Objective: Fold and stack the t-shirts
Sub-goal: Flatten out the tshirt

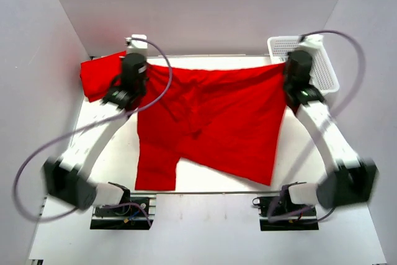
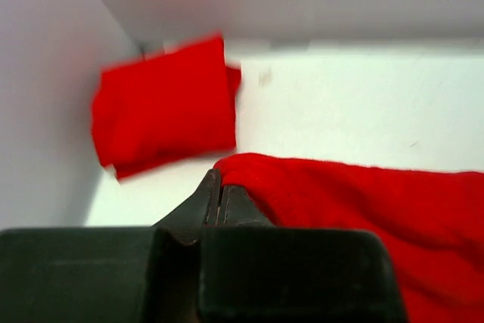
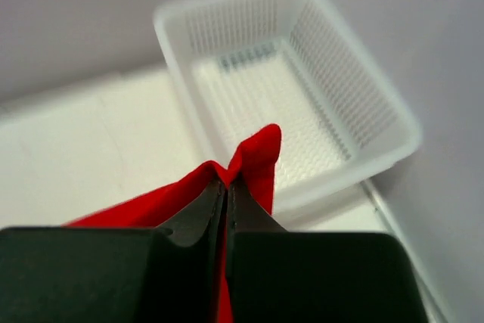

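Observation:
A bright red t-shirt (image 1: 211,122) is stretched in the air between both arms and hangs down toward the near edge of the table. My left gripper (image 1: 132,72) is shut on its far left corner (image 2: 249,175). My right gripper (image 1: 296,69) is shut on its far right corner (image 3: 257,160). A second red t-shirt (image 1: 99,76) lies folded on the table at the far left, behind the left gripper; it also shows in the left wrist view (image 2: 166,107).
A white plastic mesh basket (image 1: 313,60) stands at the far right corner, just beyond the right gripper; it shows with nothing in it in the right wrist view (image 3: 291,88). White walls close in the table (image 1: 205,221) on three sides.

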Controlling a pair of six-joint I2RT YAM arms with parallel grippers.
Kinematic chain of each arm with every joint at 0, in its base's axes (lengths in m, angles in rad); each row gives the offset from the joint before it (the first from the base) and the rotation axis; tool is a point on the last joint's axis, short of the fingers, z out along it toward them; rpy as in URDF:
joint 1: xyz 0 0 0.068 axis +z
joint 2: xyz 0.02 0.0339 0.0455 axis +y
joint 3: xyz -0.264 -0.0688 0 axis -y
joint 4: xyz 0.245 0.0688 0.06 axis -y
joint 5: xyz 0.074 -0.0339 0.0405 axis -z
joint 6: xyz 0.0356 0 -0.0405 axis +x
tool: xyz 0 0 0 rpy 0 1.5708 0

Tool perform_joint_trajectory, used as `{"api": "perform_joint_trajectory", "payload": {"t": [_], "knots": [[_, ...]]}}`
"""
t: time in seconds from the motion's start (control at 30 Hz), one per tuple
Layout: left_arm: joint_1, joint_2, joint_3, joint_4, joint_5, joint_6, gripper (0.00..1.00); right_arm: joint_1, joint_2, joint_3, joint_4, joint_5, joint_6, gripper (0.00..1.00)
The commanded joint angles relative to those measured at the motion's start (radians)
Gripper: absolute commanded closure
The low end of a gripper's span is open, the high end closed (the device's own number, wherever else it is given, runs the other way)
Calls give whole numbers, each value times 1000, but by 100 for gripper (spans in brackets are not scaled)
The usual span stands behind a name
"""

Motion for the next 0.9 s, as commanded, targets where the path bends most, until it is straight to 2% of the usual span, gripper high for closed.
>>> {"api": "perform_joint_trajectory", "payload": {"t": [0.0,0.03,0.07,0.13,0.17,0.33,0.37,0.4,0.5,0.63,0.67,0.7,0.73,0.8,0.83,0.87], "knots": [[62,186,49,-6,-56,-127,100,-19,242,86,48,-58,52,100],[77,321,78,-25,-44,-127,100,-22,295,120,7,-66,52,100],[107,386,108,-42,-35,-127,100,-27,385,213,2,-64,47,100],[134,498,227,-88,13,-144,100,-31,499,269,-27,-86,44,100],[155,583,276,-88,51,-144,100,-34,584,350,-30,-86,35,100],[192,792,417,-42,125,-89,100,-42,757,560,-73,-129,-16,100],[201,826,485,-53,125,-89,100,-36,834,591,-82,-132,-20,100],[212,860,514,-62,125,-89,100,-42,858,681,-93,-138,-31,100],[233,974,632,-89,149,-89,100,-40,959,805,-130,-144,-40,100],[252,1079,785,-134,159,-89,100,-39,1045,869,-127,-147,-49,100],[252,1096,807,-134,188,-78,93,-37,1053,878,-107,-152,-57,100],[252,1124,829,-158,200,-78,67,-37,1068,881,-98,-153,-63,100],[252,1124,859,-158,217,-78,58,-37,1071,884,-89,-162,-72,91],[252,1135,859,-159,217,-66,32,-34,1081,889,-70,-176,-83,83],[252,1135,859,-149,231,-66,12,-36,1084,912,-73,-193,-85,71],[252,1121,869,-149,231,-66,1,-34,1084,926,-73,-195,-86,52]]}}
